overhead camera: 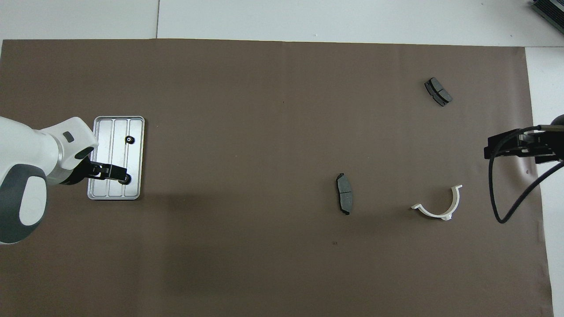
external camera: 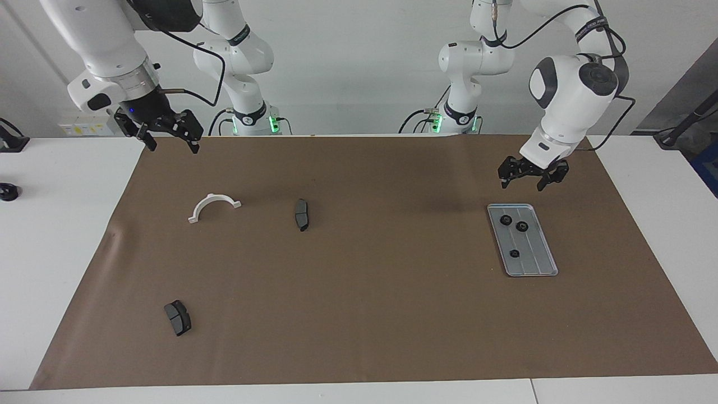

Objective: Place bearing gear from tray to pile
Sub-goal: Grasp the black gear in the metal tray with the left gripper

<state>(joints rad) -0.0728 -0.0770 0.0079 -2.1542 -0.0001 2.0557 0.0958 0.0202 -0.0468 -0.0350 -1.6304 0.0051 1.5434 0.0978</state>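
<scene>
Just ridged metal tray (external camera: 533, 258), round gears (external camera: 521, 226)

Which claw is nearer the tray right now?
Left. The left claw hangs open well above the tray; the right claw waits over the table's other end.

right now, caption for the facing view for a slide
Left gripper open above tray holding three gears; right gripper waits, open, over the mat's corner.

1. Bright, even light from above fills both views; nothing is blown out.
2. Soft, faint shadows smudge the brown mat (external camera: 359, 314).
3. The silver tray (overhead camera: 100, 154) shows a mild sheen.
4. Focus is sharp throughout.
</scene>
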